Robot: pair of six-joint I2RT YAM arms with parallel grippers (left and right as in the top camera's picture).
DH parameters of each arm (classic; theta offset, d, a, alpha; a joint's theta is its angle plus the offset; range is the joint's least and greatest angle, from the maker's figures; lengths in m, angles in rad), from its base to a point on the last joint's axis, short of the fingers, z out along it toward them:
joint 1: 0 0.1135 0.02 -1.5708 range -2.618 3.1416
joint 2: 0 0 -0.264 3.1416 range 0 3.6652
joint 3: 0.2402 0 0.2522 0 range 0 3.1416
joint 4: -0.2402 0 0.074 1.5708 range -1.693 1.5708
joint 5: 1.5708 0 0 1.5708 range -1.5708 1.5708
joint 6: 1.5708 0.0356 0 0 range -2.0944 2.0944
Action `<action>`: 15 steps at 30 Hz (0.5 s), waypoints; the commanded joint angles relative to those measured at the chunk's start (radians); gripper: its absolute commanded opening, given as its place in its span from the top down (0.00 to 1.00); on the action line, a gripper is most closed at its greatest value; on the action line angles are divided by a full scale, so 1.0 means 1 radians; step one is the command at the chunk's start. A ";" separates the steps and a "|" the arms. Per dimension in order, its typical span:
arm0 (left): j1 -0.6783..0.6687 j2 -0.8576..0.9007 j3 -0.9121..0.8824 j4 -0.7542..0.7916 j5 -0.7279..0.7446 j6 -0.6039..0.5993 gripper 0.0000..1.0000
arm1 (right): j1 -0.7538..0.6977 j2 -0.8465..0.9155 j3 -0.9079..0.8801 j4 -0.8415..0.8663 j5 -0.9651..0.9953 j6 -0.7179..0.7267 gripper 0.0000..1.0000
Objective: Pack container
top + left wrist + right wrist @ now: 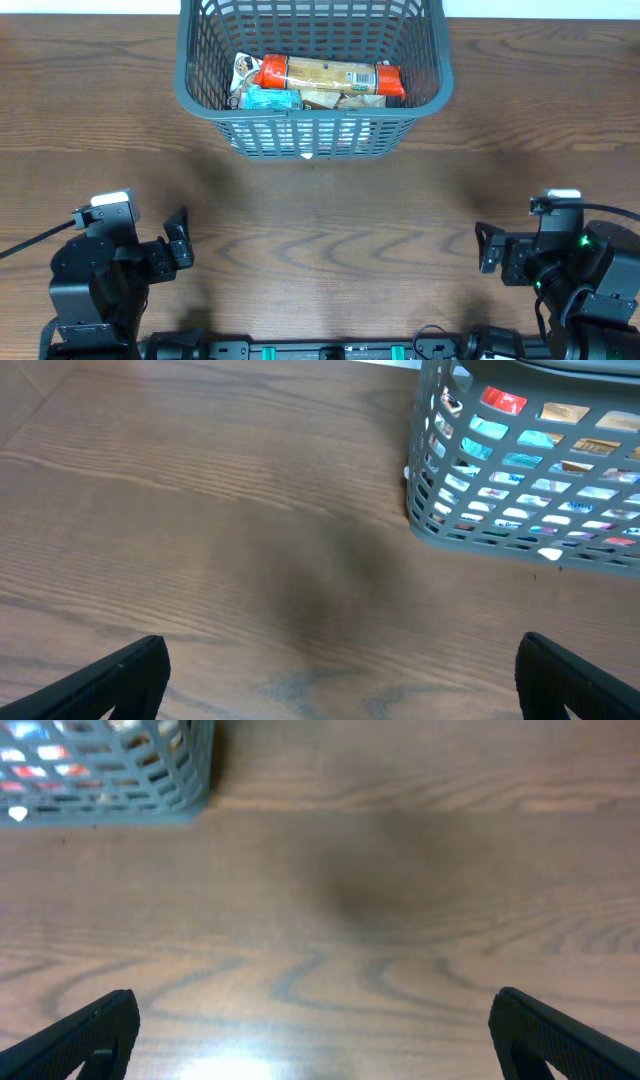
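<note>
Brown wood-grain desk point(320, 230) is seen carrying everything. The container, a large dark grey plastic basket point(310, 140) with slotted lattice walls, is set at the desk's far edge, about midway between its left and right sides. Both black arms are at the near edge, well apart from the basket. The left gripper point(183, 242) is held with its jaws spread wide and nothing between them. The right gripper point(484, 248) is likewise spread wide and empty.

Inside the basket, a long beige packet with orange-red ends point(330, 75) is laid across the other goods, with a light blue packet point(270, 98) just beside it and a small white pouch point(243, 72) tucked at the left wall. No loose item is seen on the desk in front of the arms, so the packing is judged to be largely done.

Trouble would most likely be caused by an arm brushing the light basket, since it could be pushed past the far edge. The long packet, lying on top, could also be dislodged.
</note>
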 commanded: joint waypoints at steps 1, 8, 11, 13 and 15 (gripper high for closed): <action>0.001 0.001 -0.002 0.001 -0.014 -0.012 0.02 | 0.008 -0.007 -0.002 -0.020 -0.010 0.014 0.01; 0.001 0.001 -0.002 0.001 -0.014 -0.012 0.01 | 0.008 -0.007 -0.002 -0.042 -0.010 0.014 0.01; 0.001 0.001 -0.002 0.001 -0.014 -0.013 0.01 | 0.008 -0.007 -0.002 -0.043 -0.010 0.014 0.01; 0.001 0.001 -0.002 0.001 -0.014 -0.013 0.01 | 0.008 -0.012 -0.002 -0.044 -0.010 0.014 0.01; 0.001 0.001 -0.002 0.001 -0.014 -0.012 0.01 | 0.008 -0.036 -0.002 -0.044 -0.010 0.014 0.01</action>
